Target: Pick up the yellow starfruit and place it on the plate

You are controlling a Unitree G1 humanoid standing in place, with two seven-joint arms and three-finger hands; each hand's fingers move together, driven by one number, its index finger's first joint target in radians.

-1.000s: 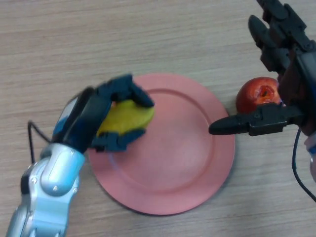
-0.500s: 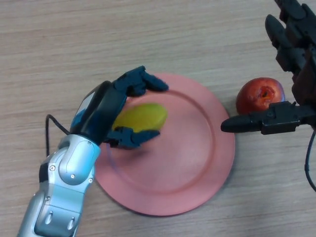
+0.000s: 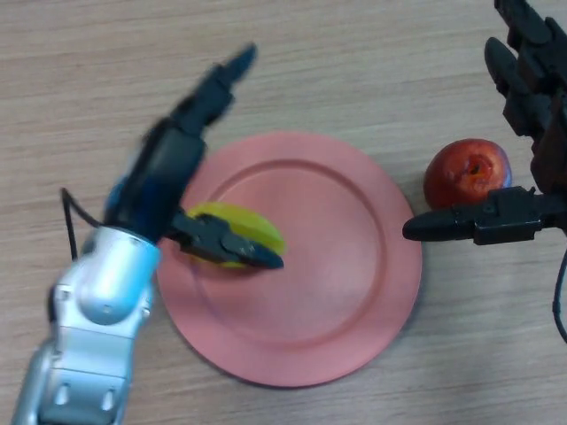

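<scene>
**Starfruit down on the plate, left hand spread above it**

Starfruit (image 3: 232, 233) lies on the plate's (image 3: 337, 292) left part, long axis level, directly beneath the left hand (image 3: 173, 159), whose fingers are splayed wide, thumb across the fruit. Right hand (image 3: 518, 133) hangs open far off beside an apple (image 3: 467, 171).

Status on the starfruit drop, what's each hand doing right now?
Left robot hand open, fingers spread above the yellow starfruit. Starfruit lying on the round pink plate, left side. Right robot hand open beside the red apple, off-plate.
</scene>
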